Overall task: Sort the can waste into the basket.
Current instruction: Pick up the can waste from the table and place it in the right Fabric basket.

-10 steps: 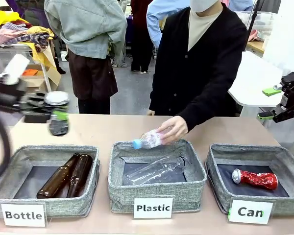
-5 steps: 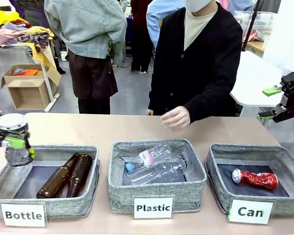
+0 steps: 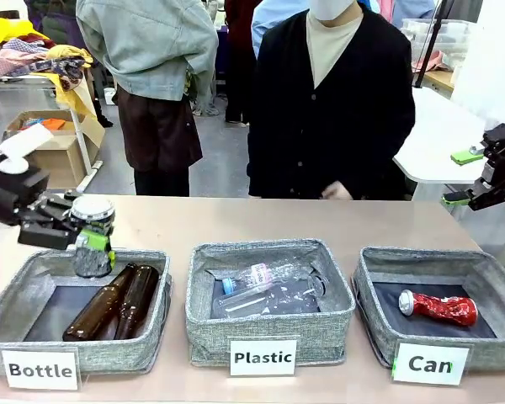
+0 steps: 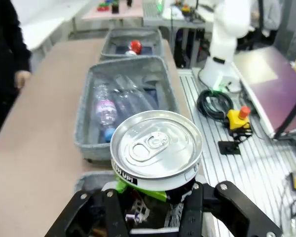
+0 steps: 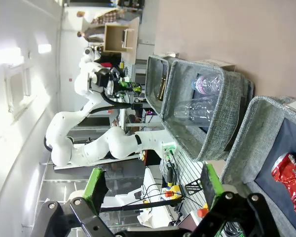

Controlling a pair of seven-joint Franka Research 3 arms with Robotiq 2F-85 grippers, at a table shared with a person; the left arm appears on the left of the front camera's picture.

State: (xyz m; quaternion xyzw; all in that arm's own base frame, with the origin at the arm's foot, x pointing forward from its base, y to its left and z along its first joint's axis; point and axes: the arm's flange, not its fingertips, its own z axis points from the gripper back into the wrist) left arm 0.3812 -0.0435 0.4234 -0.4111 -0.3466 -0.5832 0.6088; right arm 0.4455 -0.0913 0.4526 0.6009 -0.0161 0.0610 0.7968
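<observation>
My left gripper (image 3: 91, 241) is shut on the black can (image 3: 93, 254), silver top up, just above the back rim of the "Bottle" bin (image 3: 8, 295). In the left wrist view the can's silver lid (image 4: 156, 144) stands above my fingers (image 4: 119, 183). The red crushed can (image 3: 438, 308) lies on the dark floor of the "Can" basket (image 3: 369, 271) at the right. My right gripper (image 3: 474, 178) hangs open beyond the table's right end; its wrist view looks down on the red can (image 5: 289, 178) in the basket (image 5: 250, 114).
Two brown bottles (image 3: 118, 301) lie in the "Bottle" bin. The middle "Plastic" bin (image 3: 200, 313) holds clear plastic bottles (image 3: 265, 284). A person in black stands at the far edge with a hand (image 3: 337, 192) drawn back. Bare tabletop runs behind the bins.
My left arm swung left and down with the black can, then came back right over the "Bottle" bin's rim. The person dropped a plastic bottle into the middle bin and withdrew the hand.
</observation>
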